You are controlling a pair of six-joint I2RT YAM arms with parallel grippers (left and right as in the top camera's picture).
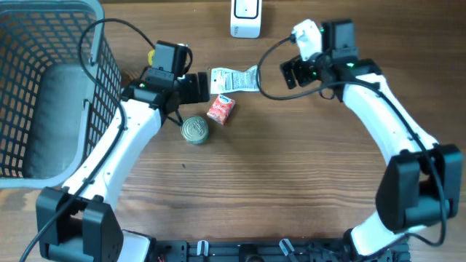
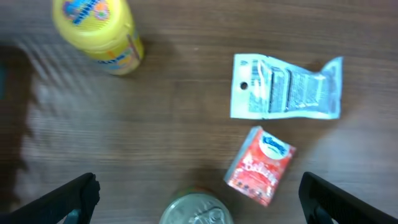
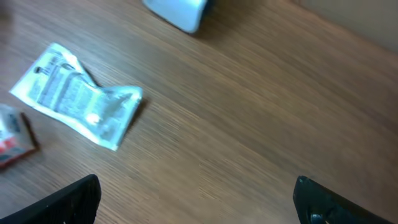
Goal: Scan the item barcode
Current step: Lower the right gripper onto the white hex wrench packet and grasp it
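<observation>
On table (image 1: 291, 182): no scan yet.
Wide, empty: left gripper (image 1: 204, 86), right gripper (image 1: 287, 73); pouch (image 1: 234, 80), pack (image 1: 220, 109), can (image 1: 194, 129) ungrasped; scanner (image 1: 246, 18) waits.

Brown wood-grain table (image 1: 277, 182), soft even light

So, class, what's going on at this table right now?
Two robot arms are set to scan an item's barcode, but nothing is held yet. The left gripper hangs open over the red packet, white packet and can; the right gripper hangs open nearer the scanner. All items lie on the table.
</observation>
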